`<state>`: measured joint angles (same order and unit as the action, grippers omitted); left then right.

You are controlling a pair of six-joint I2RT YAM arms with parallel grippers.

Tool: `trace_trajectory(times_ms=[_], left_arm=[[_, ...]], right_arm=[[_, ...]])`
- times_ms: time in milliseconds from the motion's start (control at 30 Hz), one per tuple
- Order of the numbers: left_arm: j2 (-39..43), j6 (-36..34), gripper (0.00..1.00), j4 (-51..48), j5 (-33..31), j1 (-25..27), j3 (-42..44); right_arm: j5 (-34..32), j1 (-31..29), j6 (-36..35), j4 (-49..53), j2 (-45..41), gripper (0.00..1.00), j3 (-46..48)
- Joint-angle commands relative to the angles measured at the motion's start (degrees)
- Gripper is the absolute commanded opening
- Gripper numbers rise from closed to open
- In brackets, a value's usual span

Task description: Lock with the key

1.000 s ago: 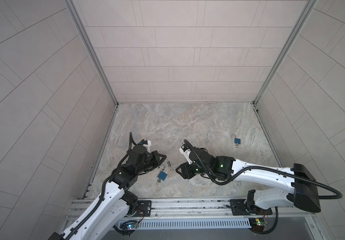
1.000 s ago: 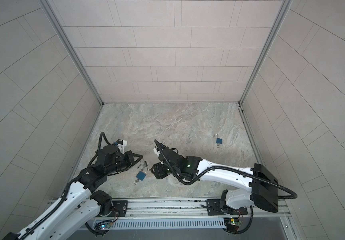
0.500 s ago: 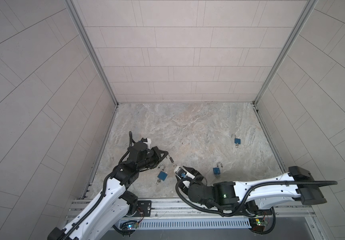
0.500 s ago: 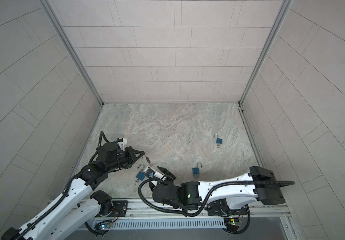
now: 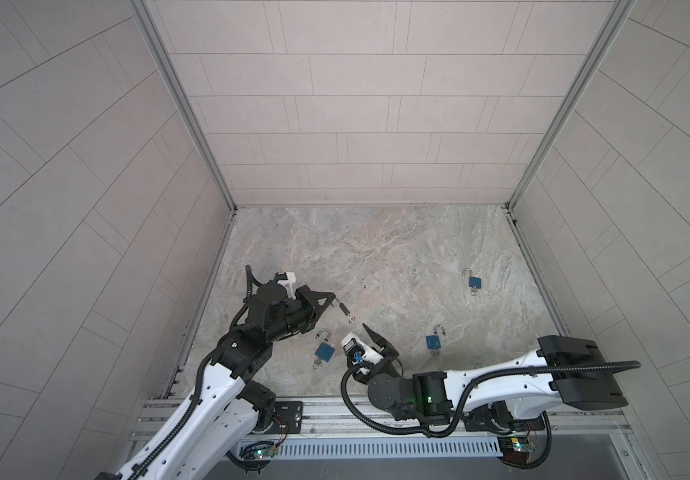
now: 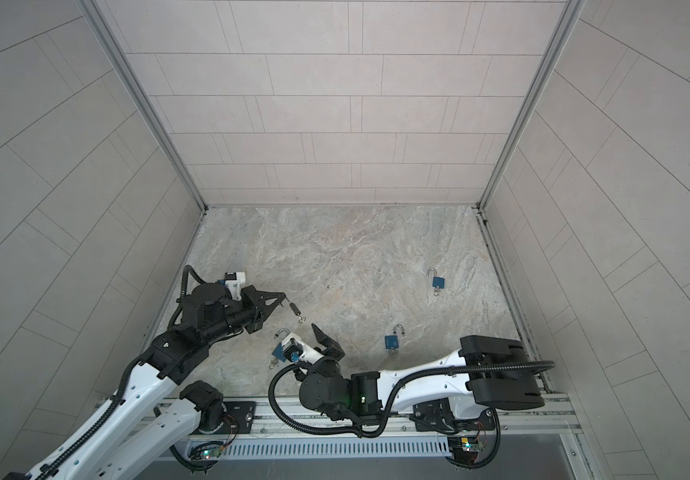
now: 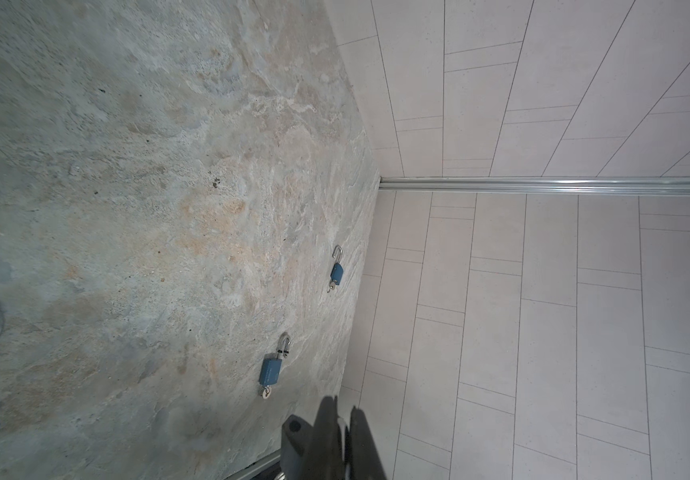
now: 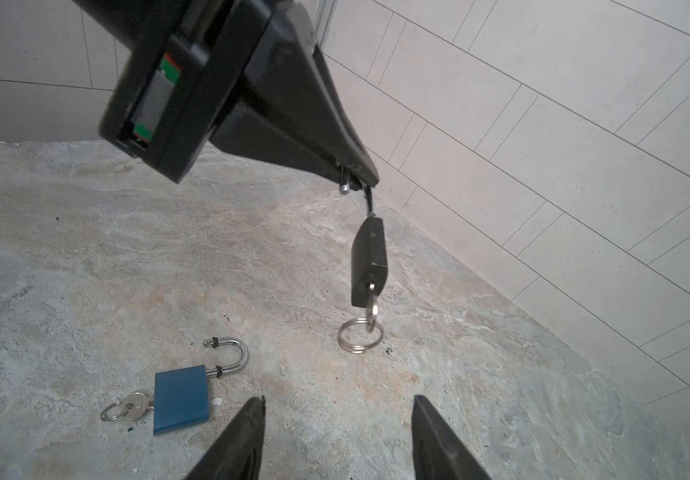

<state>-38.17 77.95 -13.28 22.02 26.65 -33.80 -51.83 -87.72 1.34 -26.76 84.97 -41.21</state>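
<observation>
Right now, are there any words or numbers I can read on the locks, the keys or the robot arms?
No text can be read anywhere in these views.
near blue padlock: plain face, no lettering shows.
key in it: any stamp is too small to read.
black padlock, hanging from the left end effector: no label shows.
middle blue padlock: too small to tell.
far blue padlock: too small to tell.

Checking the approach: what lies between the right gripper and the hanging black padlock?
Just the key ring under the black padlock, over bare table; right wrist view.
</observation>
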Motion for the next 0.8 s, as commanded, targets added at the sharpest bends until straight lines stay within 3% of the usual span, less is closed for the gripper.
trace_trajectory(times_ms=[0,767], left_arm=[[0.27,2.99,0.00,3.38,0.66,0.11,-0.34],[2.53,4.09,0.00,0.49,1.36,0.06,-0.40]], right_arm=[[-0.84,0.75,-3.10,-7.97,1.61,0.58,0.73],[3.89,5.49,-8.42,-16.19,1.08,0.54,0.69]])
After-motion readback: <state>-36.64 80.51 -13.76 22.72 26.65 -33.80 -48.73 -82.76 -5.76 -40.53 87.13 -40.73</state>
